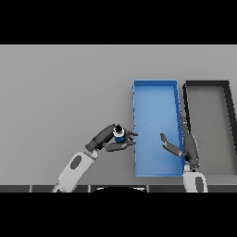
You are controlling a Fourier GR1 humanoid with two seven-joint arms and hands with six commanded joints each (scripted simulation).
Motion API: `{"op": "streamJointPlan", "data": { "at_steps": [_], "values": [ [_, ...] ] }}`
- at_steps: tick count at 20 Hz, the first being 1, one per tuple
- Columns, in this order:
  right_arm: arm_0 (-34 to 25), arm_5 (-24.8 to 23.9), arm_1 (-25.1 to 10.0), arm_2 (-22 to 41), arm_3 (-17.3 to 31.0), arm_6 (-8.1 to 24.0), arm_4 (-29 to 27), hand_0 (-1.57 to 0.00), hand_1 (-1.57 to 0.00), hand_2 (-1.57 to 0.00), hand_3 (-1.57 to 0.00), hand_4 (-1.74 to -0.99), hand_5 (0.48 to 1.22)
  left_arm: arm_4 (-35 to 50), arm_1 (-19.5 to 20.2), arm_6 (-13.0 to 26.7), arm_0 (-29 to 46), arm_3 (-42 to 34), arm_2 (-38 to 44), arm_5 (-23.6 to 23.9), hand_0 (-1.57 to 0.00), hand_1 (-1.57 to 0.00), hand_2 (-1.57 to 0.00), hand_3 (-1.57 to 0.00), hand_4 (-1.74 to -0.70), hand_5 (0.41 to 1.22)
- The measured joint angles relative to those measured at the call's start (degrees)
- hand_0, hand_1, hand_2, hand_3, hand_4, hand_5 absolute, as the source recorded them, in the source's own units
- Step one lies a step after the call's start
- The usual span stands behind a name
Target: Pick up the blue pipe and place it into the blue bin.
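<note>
From the head view, I see my left hand (110,139) with fingers curled round the blue pipe (118,135), holding it just beside the blue bin's (155,88) left wall, outside the bin. My right hand (178,146) hangs over the bin's right side, fingers straight and loose, holding nothing. A black bin (207,83) stands just right of the blue one on the grey table (60,92).
</note>
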Motion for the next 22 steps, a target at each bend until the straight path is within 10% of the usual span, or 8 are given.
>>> {"op": "streamJointPlan", "data": {
  "at_steps": [2,9,22],
  "values": [
    [0.14,6.01,-0.18,-0.16,-2.94,-2.35,-8.45,0.0,-0.02,-0.09,0.0,-1.202,0.624,-0.55,-0.09,-1.25,1.09,-0.59,-0.17,-0.89,-1.57,-1.57,-1.57,-1.57,-1.47,1.221],
    [-10.72,20.7,-9.6,2.23,-12.57,15.48,-29.24,0.0,-0.01,-0.1,0.0,-1.255,0.56,-1.55,-2.01,0.24,1.29,-0.7,0.98,-2.86,-1.57,-1.57,-1.57,-1.57,-1.47,1.221],
    [-30.68,26.84,-8.25,14.8,-11.57,28.42,-30.92,0.0,0.0,-0.05,0.0,-1.242,0.551,-3.96,-4.47,-0.39,0.45,0.52,4.46,-6.66,-1.57,-1.57,-1.57,-1.57,-1.46,1.221]
  ]
}}
